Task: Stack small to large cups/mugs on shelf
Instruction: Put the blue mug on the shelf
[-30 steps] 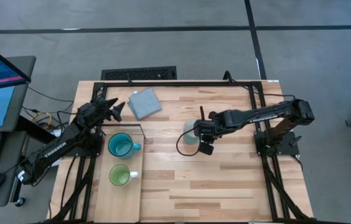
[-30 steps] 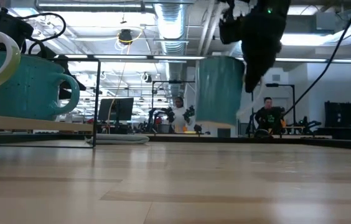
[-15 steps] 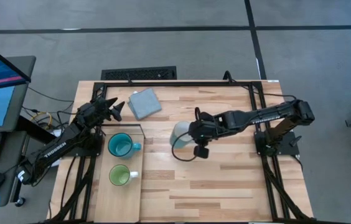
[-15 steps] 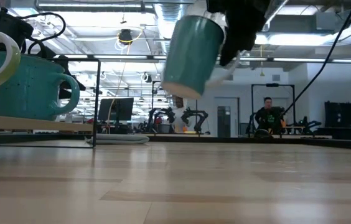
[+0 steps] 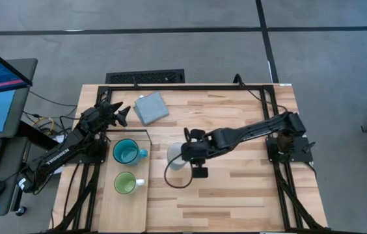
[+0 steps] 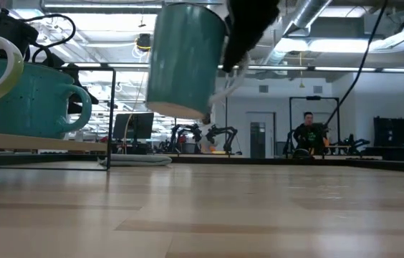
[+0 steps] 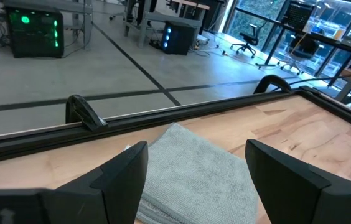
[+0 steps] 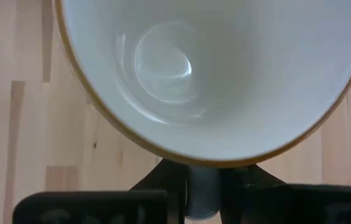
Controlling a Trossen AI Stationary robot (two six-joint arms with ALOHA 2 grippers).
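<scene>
The right end effector (image 5: 185, 158) is clamped on the white-lined mug (image 5: 175, 156), held above mid-worktop (image 5: 235, 188). At ten o'clock, the left end effector (image 7: 194, 177) waits, fingers apart, by the grey pad (image 5: 150, 107).

The pale wooden shelf panel (image 5: 126, 208) has its far half taken by the large teal-blue mug (image 5: 127, 153) and the light green mug (image 5: 125, 183), leaving its near end bare. The left gripper (image 5: 120, 114) hangs beside the folded grey-blue cloth pad (image 5: 151, 107). Open striped tabletop (image 5: 235, 188) lies between the shelf and the right gripper (image 5: 187, 155), whose raised white-lined mug (image 6: 185, 61) clears the surface.
</scene>
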